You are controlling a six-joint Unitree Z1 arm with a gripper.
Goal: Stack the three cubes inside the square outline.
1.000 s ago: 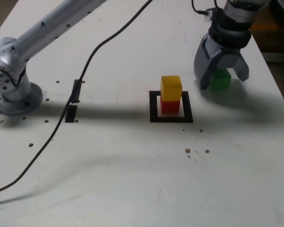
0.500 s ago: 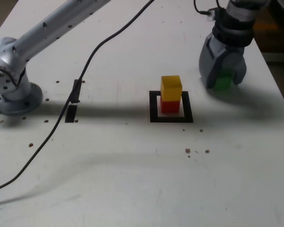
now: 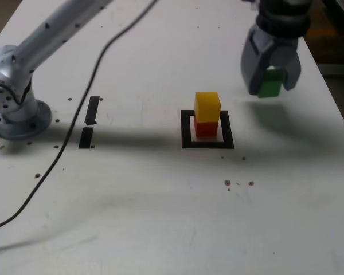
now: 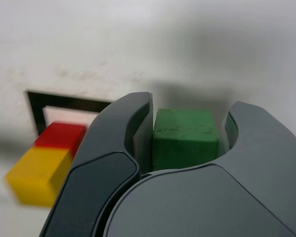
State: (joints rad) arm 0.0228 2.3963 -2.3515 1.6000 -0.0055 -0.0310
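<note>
**Green cube held off the table as two-cube stack stands in the frame**

The gripper (image 3: 270,80) of the Unitree Z1 arm hangs over the far right part of the white table (image 3: 160,217) in the exterior view, its two dark grey jaws closed on the green cube (image 3: 270,87). The cube sits between the jaws with its lower part showing below them, and a soft shadow lies on the table beneath it, so it appears clear of the surface. In the wrist view the green cube (image 4: 185,139) fills the gap between the jaws of the gripper (image 4: 187,143), pressed by a jaw on each side.

Near the middle of the table, to the exterior view's left of the gripper and nearer the camera, the square outline (image 3: 207,129) of thick black tape holds the red cube (image 3: 206,128) on its white centre. The yellow cube (image 3: 207,107) rests on top of the red one, roughly squared with it. The wrist view shows the same pair, blurred, with the square outline (image 4: 37,106) behind them.

Further to the exterior view's left lie two short black tape strips (image 3: 89,121), one beyond the other. The arm's silver base (image 3: 14,106) stands at the left edge, and a black cable (image 3: 74,120) trails from the far side across the table to the near left. Small dark specks dot the surface.
</note>
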